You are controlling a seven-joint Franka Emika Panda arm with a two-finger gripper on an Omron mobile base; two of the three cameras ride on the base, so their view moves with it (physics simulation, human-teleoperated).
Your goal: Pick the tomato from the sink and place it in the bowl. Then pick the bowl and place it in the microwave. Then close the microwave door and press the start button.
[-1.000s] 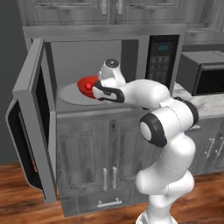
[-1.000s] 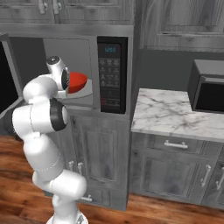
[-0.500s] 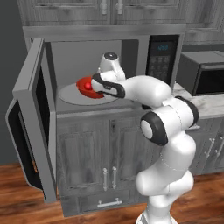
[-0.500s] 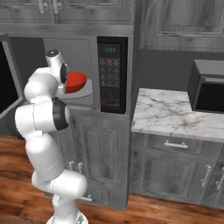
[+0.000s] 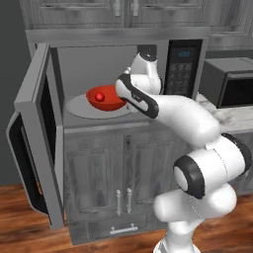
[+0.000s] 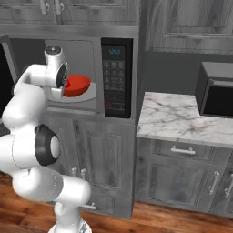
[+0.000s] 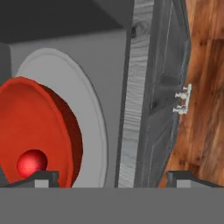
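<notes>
Tomato (image 5: 100, 96) in bowl (image 5: 112, 102) on turntable (image 5: 79, 107) inside microwave (image 5: 89, 54), door (image 5: 34, 133) swung wide, gripper (image 7: 109, 178) spread apart, empty, beside bowl rim.

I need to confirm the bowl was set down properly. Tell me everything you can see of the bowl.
The bowl is wide, shallow, plain bright red and looks smooth. It sits upright on the round turntable plate inside the open microwave. The tomato lies inside it. The gripper is beside its rim with fingers apart, not clamped on it.
</notes>
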